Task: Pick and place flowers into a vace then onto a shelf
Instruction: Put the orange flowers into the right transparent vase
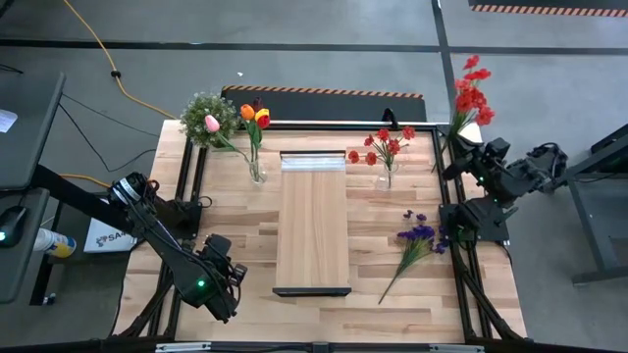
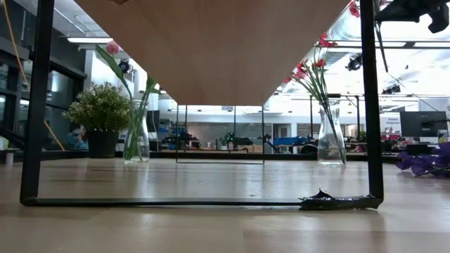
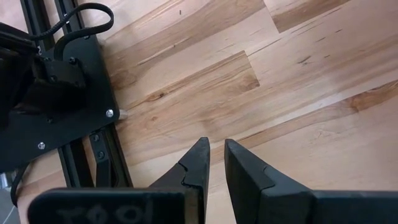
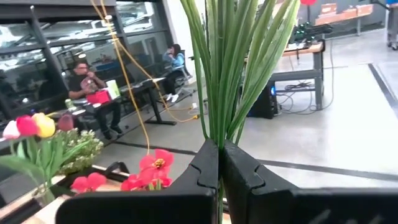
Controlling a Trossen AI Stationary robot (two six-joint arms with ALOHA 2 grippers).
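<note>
butcher-block tabletop (image 1: pixel 314 314) carries the shelf (image 1: pixel 313 226) at its middle; right end effector (image 1: pixel 469 140), past the far right corner, is clenched on red flowers (image 1: pixel 472 93); left end effector (image 3: pixel 216 163), nearly closed, grasps nothing near the left edge.

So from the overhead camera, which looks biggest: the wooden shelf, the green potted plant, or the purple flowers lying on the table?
Largest to smallest:
1. shelf
2. purple flowers, counting their long stem
3. potted plant

The last two look close.
</note>
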